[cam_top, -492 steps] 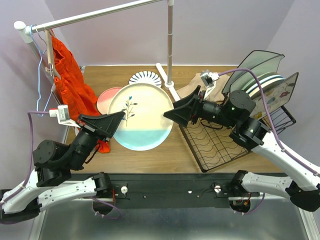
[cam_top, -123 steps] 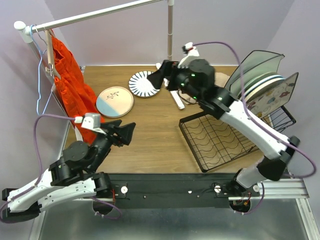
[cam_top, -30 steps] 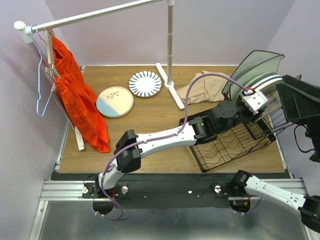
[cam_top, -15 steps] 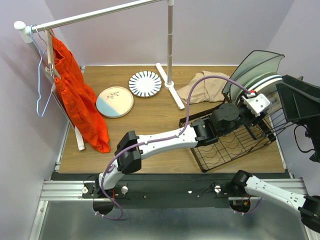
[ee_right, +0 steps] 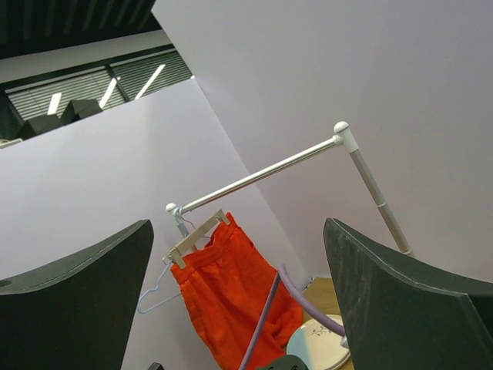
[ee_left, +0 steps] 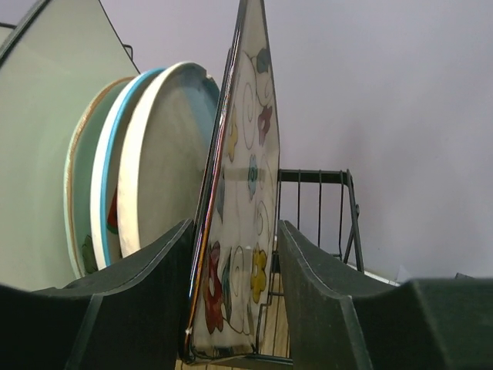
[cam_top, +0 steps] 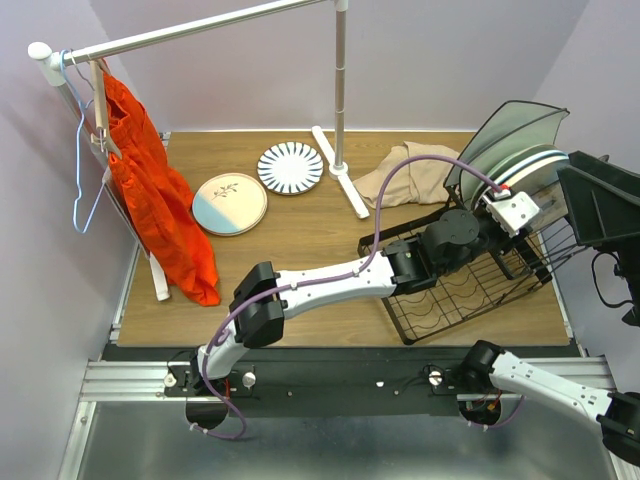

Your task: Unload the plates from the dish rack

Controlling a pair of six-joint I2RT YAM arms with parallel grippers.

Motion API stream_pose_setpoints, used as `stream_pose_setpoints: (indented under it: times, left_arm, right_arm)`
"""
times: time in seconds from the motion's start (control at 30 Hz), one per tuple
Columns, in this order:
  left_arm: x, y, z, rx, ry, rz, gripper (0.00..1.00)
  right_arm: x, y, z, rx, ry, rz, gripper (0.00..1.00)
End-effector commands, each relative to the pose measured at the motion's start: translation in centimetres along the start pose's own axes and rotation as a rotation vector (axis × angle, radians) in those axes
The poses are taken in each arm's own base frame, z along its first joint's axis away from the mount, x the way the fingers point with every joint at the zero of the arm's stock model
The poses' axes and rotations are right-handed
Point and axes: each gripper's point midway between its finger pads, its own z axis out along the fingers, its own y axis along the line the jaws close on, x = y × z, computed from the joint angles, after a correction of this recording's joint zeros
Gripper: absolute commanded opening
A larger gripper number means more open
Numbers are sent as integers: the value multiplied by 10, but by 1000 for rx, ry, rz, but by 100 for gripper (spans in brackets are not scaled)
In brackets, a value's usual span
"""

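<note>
Plainly the left claw [ee_left: 235,227] stands parted astride the near edge of the floral plate [ee_left: 248,169], with a sliver of gap on its right side, so nothing is gripped yet. That plate stands on edge in the rack [ee_left: 320,176], between the jaws; the round plates [ee_left: 158,185] lean just left of the claw. Glazed, stiff and breakable, it is likely slippery and fairly heavy: pinch deep across the rim, squarely. The right claw [ee_right: 237,254] gapes empty.

Robot lab: rail-bolted arms [cam_top: 330,280], lilac walls [cam_top: 450,60]
</note>
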Motion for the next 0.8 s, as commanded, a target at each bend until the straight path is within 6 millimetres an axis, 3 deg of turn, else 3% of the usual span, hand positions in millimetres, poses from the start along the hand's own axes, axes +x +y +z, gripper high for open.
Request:
stream_pose_setpoints:
  times: [0.0,0.23,0.57,0.77]
  left_arm:
    - [11,-18,-9,34,29,14,56]
    - [8,-13,-9,6,13,19,51]
    - [-11,-7,-3,-35,-34,-19,35]
    - [-16,-6,-3,-45,-56,-43,15]
  right_arm:
    - [-5,-4,-4,22,-14,-1,100]
    - [-1,-6,-3,26,-7,0,100]
    - [-3,-5,-2,27,-10,3,100]
    - [-2,-5,0,29,-8,-4,100]
